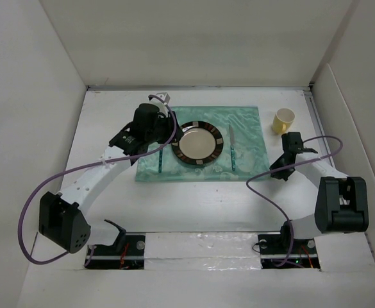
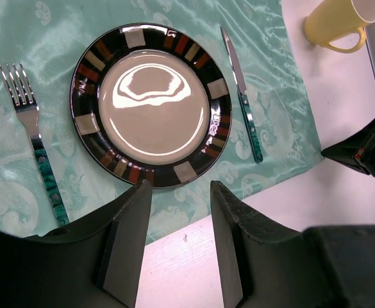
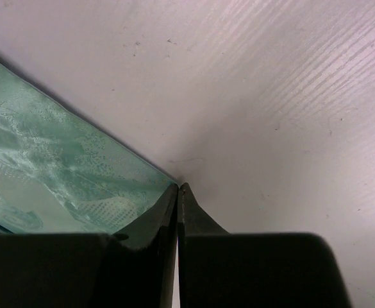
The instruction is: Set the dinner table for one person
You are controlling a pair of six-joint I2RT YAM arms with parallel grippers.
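Hovering over the left side of the mint-green mat (image 1: pixel 238 122), the left gripper (image 2: pixel 179 189) has its jaws about halfway apart. Nothing sits between its fingers (image 2: pixel 133 224), and they touch nothing.

Below it, the fork (image 2: pixel 36 144) lies on the mat just left of the plate (image 2: pixel 154 102), tines toward the far wall and teal handle toward the arms. The plate has a dark rim with coloured blocks and sits near the mat's middle. The knife (image 2: pixel 241 96) lies just right of it on the mat, parallel to the fork, blade away and handle near.

Off the mat, toward the far right corner, a yellow mug (image 1: pixel 283 120) stands on the bare dinner table (image 1: pixel 193 205).

The right gripper (image 3: pixel 179 187) has its jaws pressed together with the mat's near right corner between them. Its tips are low over the white surface; whether they touch the table I cannot tell.

The dinner table lies flat under everything and fills the space between the upright white panels. It looks wider than deep, so its long axis runs left to right, and its edges run parallel to the row of arm bases.
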